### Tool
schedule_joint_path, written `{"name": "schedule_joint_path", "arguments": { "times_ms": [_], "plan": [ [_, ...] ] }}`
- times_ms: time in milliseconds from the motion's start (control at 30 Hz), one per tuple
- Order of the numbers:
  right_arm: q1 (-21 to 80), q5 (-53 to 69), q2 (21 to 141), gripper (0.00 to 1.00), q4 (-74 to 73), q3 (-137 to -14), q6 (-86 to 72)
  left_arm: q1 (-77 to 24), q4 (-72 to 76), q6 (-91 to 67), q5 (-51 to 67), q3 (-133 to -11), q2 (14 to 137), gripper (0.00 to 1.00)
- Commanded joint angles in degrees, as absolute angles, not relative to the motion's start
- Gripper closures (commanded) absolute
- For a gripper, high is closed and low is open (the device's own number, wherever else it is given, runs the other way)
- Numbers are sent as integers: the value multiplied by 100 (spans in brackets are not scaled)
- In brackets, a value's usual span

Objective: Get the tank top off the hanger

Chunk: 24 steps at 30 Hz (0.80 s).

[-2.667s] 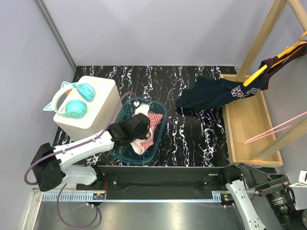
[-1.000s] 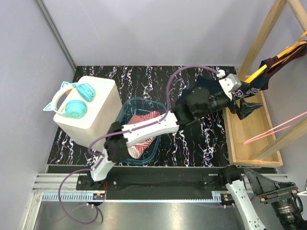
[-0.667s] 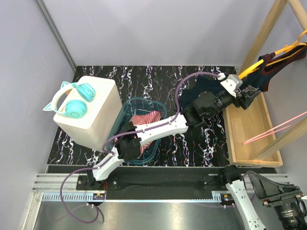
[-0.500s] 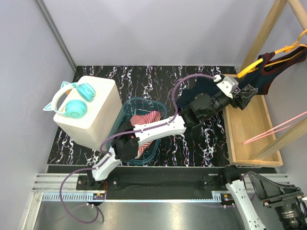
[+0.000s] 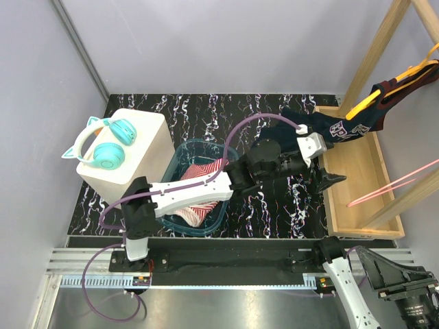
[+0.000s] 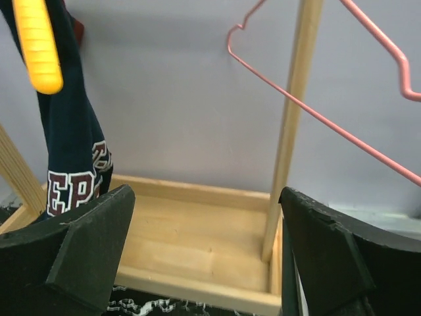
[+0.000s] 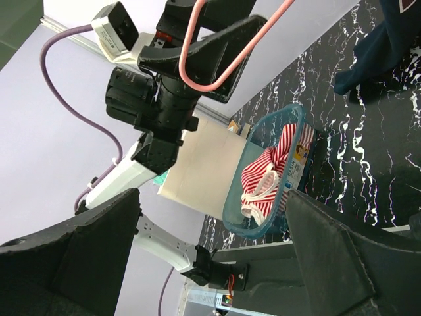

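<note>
Item: my left claw point(image 5: 321, 171), jaws spread wide, gripping and touching nothing, beside the shallow wooden tray point(image 5: 357, 185). Item: navy lettered tank top point(image 5: 336, 127), hung on the yellow plastic hanger point(image 5: 363, 106). Item: my right claw point(image 7: 210, 257), wide open, empty.
</note>
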<state>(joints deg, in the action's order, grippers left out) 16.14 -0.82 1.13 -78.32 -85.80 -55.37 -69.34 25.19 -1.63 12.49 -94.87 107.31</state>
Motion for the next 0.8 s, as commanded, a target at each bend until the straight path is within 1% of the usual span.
{"name": "schedule_joint_path", "arguments": {
  "times_ms": [0,67,100,167,200,267,300,367,400,433,467,533,600,633,733,767],
  "plan": [
    [1626,-44,264,1,-8543,-8622,-5458,-6952,1259,290,1024,-10086,10546,1],
    [1635,-44,272,1,-8525,-8613,-5449,-6943,855,308,486,-10675,10818,1],
    [1643,-53,264,0,-8517,-8613,-5449,-6943,800,273,-160,-10853,10941,1],
    [1643,-70,255,1,-8525,-8622,-5449,-6952,730,246,-823,-11222,11170,1],
    [1635,-79,255,0,-8534,-8631,-5458,-6943,729,229,-1444,-11606,11441,1],
    [1643,-97,255,1,-8552,-8631,-5467,-6917,869,193,-1774,-11978,11706,1],
    [1635,-97,246,0,-8552,-8640,-5467,-6891,975,202,-1488,-12232,11811,1],
    [1635,-105,255,1,-8561,-8640,-5467,-6812,1578,272,-891,-12296,12023,1],
    [1643,-105,264,1,-8552,-8657,-5467,-6794,1817,264,-374,-12305,12076,1],
    [1635,-97,272,1,-8552,-8666,-5467,-6785,2028,333,-160,-12322,12224,1],
    [1635,-97,290,0,-8560,-8683,-5467,-6785,2309,360,-36,-12453,12304,1],
    [1635,-97,316,0,-8569,-8745,-5475,-6776,2417,325,-44,-12708,12628,1],
    [1643,-97,360,0,-8569,-8797,-5493,-6768,2496,325,-236,-13121,12849,2],
    [1635,-79,360,0,-8578,-8807,-5484,-6768,2592,316,-263,-13192,12928,4],
    [1643,-53,387,1,-8596,-8824,-5502,-6750,3128,273,-483,-13306,13157,17],
    [1635,-44,395,1,-8587,-8824,-5519,-6741,3303,281,-518,-13420,13262,25]
  ]
}}
